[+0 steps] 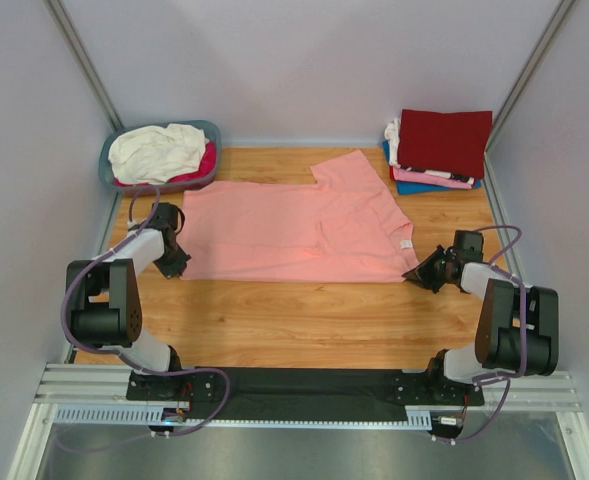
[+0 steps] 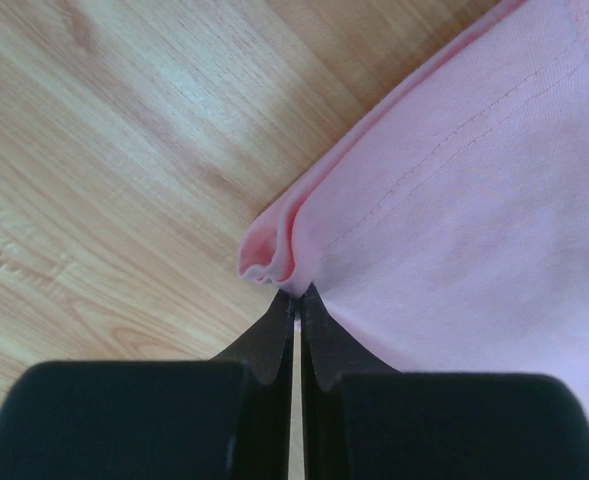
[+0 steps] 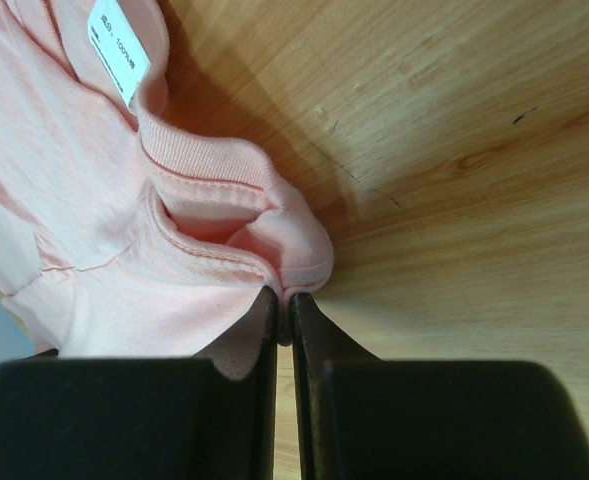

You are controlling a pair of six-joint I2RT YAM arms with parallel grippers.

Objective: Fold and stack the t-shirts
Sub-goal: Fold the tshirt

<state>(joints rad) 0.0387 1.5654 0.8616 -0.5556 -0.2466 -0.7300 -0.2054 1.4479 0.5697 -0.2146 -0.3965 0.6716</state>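
The salmon-pink t-shirt (image 1: 294,232) lies spread on the wooden table, folded once lengthwise, one sleeve pointing to the back. My left gripper (image 1: 171,265) is shut on its near left corner, a bunched hem (image 2: 269,255) at the fingertips. My right gripper (image 1: 417,273) is shut on the near right corner by the collar (image 3: 294,245), next to the white label (image 3: 119,50). A stack of folded tees, dark red (image 1: 444,140) on top, with pink and blue below, sits at the back right. Cream-white (image 1: 159,150) and magenta tees lie in the basket.
The blue-grey plastic basket (image 1: 108,165) stands at the back left corner. Grey walls close in the table on three sides. Bare wood (image 1: 294,320) lies between the shirt and the arm bases.
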